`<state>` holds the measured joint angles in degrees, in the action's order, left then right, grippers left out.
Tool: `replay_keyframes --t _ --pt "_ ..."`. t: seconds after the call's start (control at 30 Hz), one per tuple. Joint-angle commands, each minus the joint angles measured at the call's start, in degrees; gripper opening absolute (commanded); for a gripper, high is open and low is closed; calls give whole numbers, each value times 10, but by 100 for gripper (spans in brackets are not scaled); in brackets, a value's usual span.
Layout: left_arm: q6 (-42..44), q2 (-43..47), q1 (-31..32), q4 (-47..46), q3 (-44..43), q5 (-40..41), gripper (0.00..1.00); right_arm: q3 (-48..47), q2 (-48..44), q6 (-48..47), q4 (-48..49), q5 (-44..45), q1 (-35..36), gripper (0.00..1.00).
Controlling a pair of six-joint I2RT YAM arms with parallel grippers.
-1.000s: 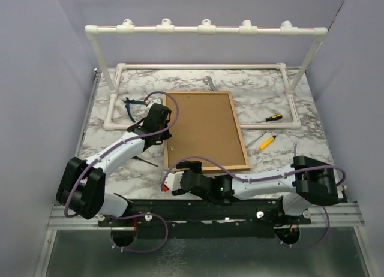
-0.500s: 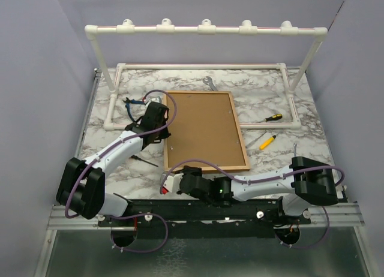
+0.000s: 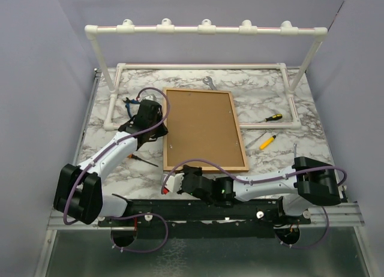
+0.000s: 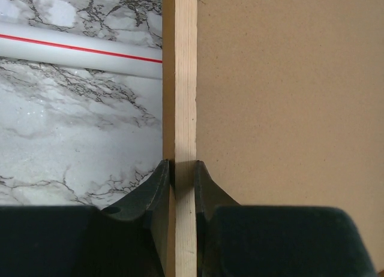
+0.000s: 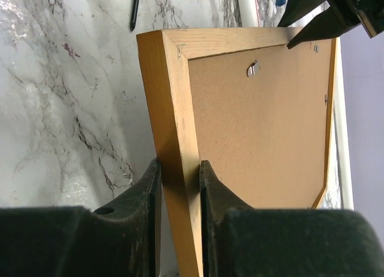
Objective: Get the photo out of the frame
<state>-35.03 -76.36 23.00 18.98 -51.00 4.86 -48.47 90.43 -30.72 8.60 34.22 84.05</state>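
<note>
The frame (image 3: 204,130) is held back up above the marble table, its plain brown fibreboard back showing inside the orange-brown wooden border. The photo is hidden under the backing. My left gripper (image 3: 162,120) is shut on the frame's left long border (image 4: 183,109), one finger on each side of the wood. My right gripper (image 3: 175,172) is shut on the near border close to the near-left corner (image 5: 171,109). A small metal clip (image 5: 253,68) shows on the backing in the right wrist view.
A white pipe rack (image 3: 204,29) stands at the back, and its base pipe (image 4: 78,49) runs under the frame. Blue pliers (image 3: 130,105), a wrench (image 3: 209,81), a yellow-handled screwdriver (image 3: 269,117), a yellow marker (image 3: 267,141) and a thin black tool (image 3: 144,161) lie around the frame.
My left gripper has risen a little with the frame's left border. My right gripper has closed on the near border. The frame has turned slightly.
</note>
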Motion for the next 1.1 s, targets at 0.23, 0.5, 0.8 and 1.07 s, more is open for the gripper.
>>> replay_keyframes --t 0.23,0.5,0.8,1.07 --pt "-29 73 -38 -74 45 -1 75 36 -44 28 38 10 5 3" --pt "-72 69 -101 -135 103 -119 86 60 -65 30 69 6 5 2" --pt "-151 2 -132 -321 177 -307 86 66 -75 29 69 3 5 1" --pt "-188 -12 -131 -388 204 -343 85 62 -73 27 67 0 5 1"
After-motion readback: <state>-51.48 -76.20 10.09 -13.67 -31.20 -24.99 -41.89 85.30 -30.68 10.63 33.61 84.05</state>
